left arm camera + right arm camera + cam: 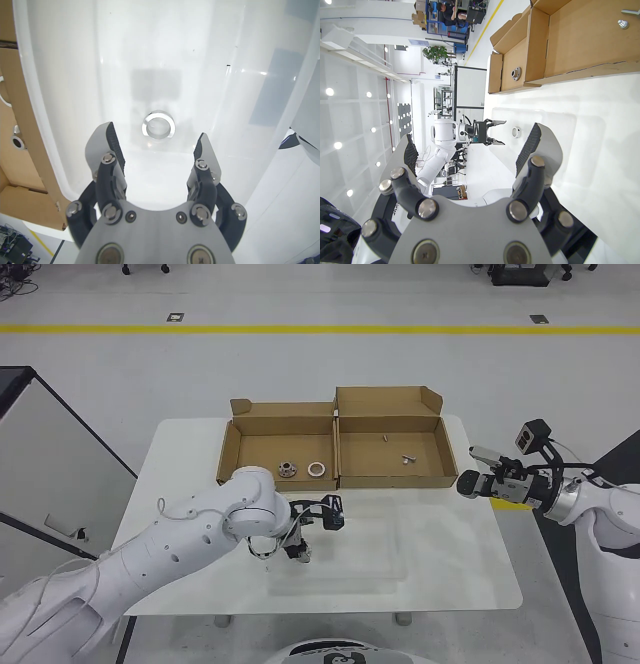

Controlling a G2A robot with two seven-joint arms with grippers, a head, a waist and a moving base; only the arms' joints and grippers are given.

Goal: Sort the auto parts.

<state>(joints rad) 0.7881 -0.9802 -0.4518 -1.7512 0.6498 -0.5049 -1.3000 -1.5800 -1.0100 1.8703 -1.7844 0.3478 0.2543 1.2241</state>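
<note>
A metal ring [158, 126] lies on the floor of a clear plastic tray [40, 105] at the middle of the white table [455, 554]. My left gripper [156, 140] hangs open just above the tray, its fingers to either side of the ring and apart from it. The right wrist view shows that ring [515, 132] a short way in front of the left gripper [504, 132]. Out past the table's right edge my right gripper [463, 483] is open and holds nothing, level with the right box's front corner.
Two open cardboard boxes stand side by side at the back of the table. The left box [232, 449] holds a metal flange [287, 470] and a white ring [316, 469]. The right box [440, 434] holds a bolt [407, 459] and a small pin [385, 437].
</note>
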